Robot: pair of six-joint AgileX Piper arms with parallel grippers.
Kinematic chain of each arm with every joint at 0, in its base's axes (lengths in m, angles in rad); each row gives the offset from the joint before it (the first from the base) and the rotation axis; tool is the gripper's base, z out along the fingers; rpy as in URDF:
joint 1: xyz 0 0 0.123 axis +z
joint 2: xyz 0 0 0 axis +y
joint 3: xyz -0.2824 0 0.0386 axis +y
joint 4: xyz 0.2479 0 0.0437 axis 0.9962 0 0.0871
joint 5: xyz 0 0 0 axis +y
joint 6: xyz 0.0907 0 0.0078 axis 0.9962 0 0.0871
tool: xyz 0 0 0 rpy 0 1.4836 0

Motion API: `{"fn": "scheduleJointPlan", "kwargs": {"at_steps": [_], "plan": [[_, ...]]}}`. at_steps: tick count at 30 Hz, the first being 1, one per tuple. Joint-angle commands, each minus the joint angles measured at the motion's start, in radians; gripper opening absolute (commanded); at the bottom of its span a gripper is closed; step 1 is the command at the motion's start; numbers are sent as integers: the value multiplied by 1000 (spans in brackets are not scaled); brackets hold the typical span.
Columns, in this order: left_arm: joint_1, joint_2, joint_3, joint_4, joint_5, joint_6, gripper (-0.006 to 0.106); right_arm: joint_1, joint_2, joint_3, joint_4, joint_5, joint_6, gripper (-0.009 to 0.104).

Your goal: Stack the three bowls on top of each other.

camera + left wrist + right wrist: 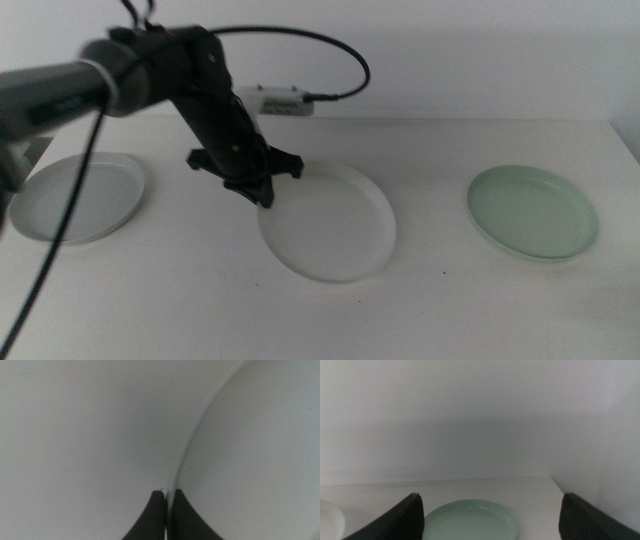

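My left gripper [262, 192] pinches the white bowl's [335, 225] rim at table centre — 1 thin edge, so it may slip when lifted. Right gripper [490, 510] waits spread, facing the mint bowl [533, 212]; grey bowl [78, 196] sits left.

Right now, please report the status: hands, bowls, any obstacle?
Left hand shut on white bowl rim, center. Right hand open, waiting near green bowl. Grey bowl far left. Nothing stacked; nothing between the bowls.

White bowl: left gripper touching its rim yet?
Touching. In the left wrist view the left gripper has its jaws closed on the white bowl rim, no gap either side. The middle view agrees.
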Motion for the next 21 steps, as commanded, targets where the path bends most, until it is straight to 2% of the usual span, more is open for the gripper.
{"fn": "scheduleJointPlan", "kwargs": {"at_steps": [1,7,11,14,16,20,21], "plan": [[-15,42,-27,-28,-31,-7,-2,-7,-5,4,-4,-11,-5,93],[-18,106,-30,-70,-86,-2,-1,-7,-5,4,-4,-11,-5,93],[-18,122,-30,-102,-109,2,8,-7,-5,4,-4,-11,-5,93],[-16,118,-30,-100,-111,13,26,-7,-5,4,-4,-11,-5,93],[-14,103,-30,-96,-111,27,43,-7,-5,4,-4,-11,-5,93],[14,28,-30,-53,-71,52,93,-7,-5,4,-4,-11,-5,93],[26,-2,-30,-36,-59,44,94,-7,-5,4,-4,-11,-5,93]]}}
